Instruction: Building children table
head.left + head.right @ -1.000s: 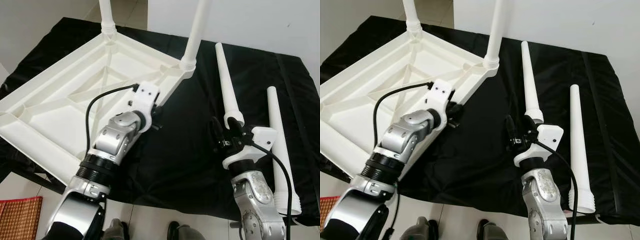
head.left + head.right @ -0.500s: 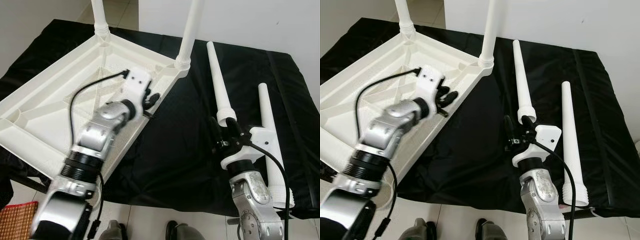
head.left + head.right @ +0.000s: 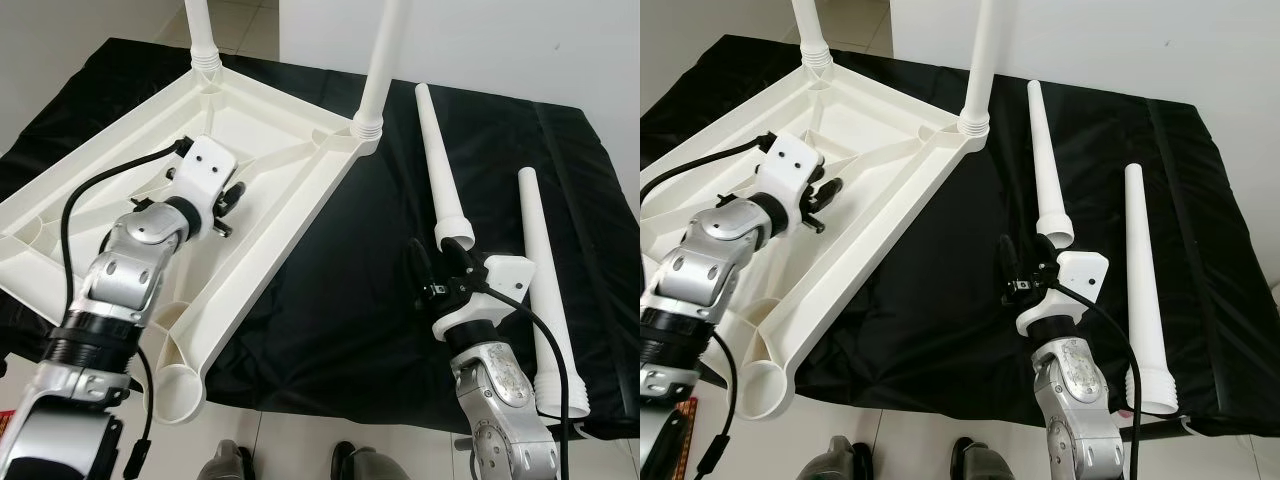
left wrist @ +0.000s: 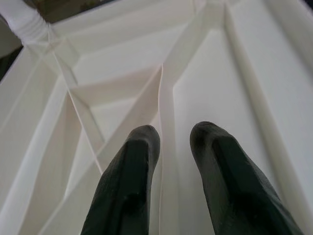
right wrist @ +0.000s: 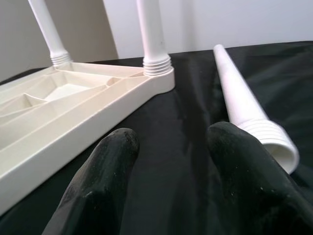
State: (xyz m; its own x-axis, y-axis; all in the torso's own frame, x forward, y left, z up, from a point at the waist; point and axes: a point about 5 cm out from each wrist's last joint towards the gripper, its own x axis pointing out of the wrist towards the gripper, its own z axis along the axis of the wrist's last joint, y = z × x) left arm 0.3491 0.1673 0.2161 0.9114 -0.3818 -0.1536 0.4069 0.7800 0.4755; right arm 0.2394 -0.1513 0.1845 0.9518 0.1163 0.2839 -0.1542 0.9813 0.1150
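- Fingers of left gripper [image 4: 168,147] parted, empty, straddling a rib of the upturned tabletop [image 3: 90,215].
- Right gripper [image 5: 171,147] spread, empty, beside loose leg [image 3: 438,150].
- Both fitted legs [image 3: 380,60] cut off above.
- Second loose leg [image 3: 545,290] lies on black cloth [image 3: 340,290].

Both head views look forward and down from above, sharing the black-draped desk [image 3: 330,300] and the upturned white plastic ribbed tabletop [image 3: 120,215]. The left wrist camera sits very close over that tabletop's ribs [image 4: 166,98]. The right wrist camera looks low across the cloth toward a loose white tapered plastic leg [image 5: 247,110]
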